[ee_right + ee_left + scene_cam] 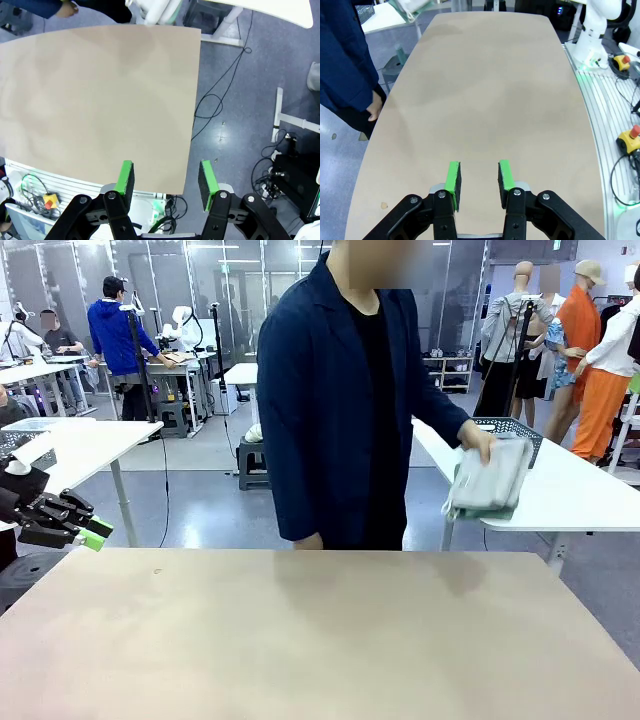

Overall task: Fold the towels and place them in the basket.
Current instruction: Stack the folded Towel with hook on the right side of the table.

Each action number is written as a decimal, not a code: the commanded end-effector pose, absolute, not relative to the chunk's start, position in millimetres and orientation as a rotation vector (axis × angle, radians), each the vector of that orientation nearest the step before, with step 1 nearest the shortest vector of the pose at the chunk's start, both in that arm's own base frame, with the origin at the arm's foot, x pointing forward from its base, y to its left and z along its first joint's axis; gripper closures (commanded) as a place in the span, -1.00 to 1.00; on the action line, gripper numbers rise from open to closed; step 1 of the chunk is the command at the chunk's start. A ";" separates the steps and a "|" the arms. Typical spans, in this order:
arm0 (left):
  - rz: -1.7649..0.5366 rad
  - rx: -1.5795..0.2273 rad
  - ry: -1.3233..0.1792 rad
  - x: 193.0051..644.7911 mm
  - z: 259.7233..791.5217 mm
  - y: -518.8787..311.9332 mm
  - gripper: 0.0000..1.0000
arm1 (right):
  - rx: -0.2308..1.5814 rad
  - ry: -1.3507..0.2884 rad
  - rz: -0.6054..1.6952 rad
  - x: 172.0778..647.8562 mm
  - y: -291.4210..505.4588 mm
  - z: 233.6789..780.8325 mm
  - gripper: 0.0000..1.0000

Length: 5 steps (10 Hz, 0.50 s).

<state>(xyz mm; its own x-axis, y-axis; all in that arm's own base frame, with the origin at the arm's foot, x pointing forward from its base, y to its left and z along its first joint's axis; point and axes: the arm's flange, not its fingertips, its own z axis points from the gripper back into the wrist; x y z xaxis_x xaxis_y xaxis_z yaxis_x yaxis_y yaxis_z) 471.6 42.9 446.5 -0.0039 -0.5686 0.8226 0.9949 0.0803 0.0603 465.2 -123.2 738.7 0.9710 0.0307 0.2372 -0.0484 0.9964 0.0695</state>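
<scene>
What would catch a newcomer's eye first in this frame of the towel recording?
The person in a dark blue jacket stands at the far side of the bare tan table, one hand holding folded towels in the air by a white side table beside the dark mesh basket. The left gripper waits open at the table's left edge. The right gripper, also open, hangs over the table's near corner and the floor.
</scene>
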 end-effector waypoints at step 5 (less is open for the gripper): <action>-1.396 -0.682 -0.836 470.5 447.2 43.1 0.18 | 0.181 -0.405 -0.012 455.5 -130.2 743.8 -0.31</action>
<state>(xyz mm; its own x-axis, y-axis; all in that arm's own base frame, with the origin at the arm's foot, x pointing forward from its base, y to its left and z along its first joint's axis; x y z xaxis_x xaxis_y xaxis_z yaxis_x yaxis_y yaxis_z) 471.6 42.9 446.5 -0.0039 -0.5686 0.8226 0.9950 0.0803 0.0602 463.4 -132.3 749.2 0.9475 -0.0090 0.3196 -0.0357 0.9904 0.1339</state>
